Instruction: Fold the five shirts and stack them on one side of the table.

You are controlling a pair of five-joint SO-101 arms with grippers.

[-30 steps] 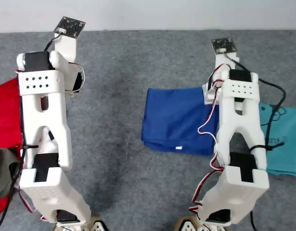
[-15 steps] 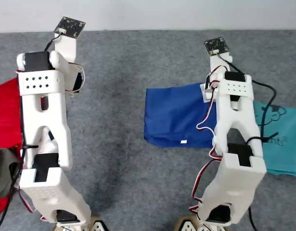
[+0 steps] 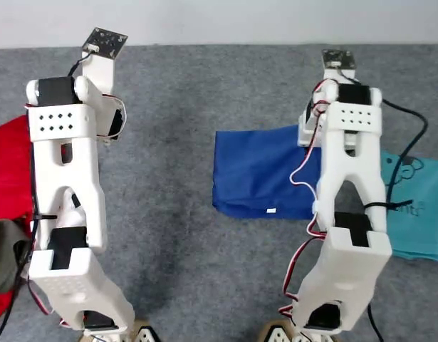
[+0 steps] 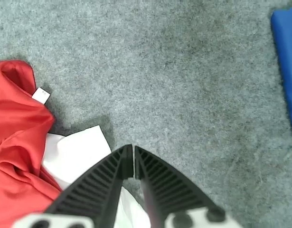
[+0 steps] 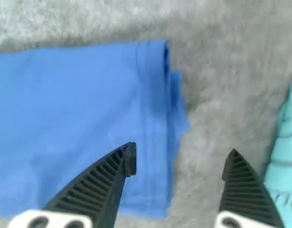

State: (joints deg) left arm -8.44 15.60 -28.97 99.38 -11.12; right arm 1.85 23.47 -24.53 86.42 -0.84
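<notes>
- The grey counter (image 3: 176, 107) carries everything; its near edge is cut off.
- The left arm (image 3: 65, 185) and right arm (image 3: 350, 199) stand side by side, each covering part of the cloth below it.
- The folded blue shirt (image 3: 261, 174) lies mid-counter, its right part hidden under the right arm.
- The red shirt (image 3: 8, 171) is crumpled at the left edge, cut off by the frame and partly behind the left arm.
- The teal shirt (image 3: 418, 214) lies at the right edge, also cut off.
- A dark olive garment (image 3: 5, 253) sits on the red shirt, hard to make out.
- A white shirt (image 4: 77, 149) beside the red one runs under the left end effector.
- The left end effector (image 4: 134, 154) is clenched, with nothing seen between its tips.
- The right end effector (image 5: 181, 156) is spread wide over the blue shirt's folded edge.
</notes>
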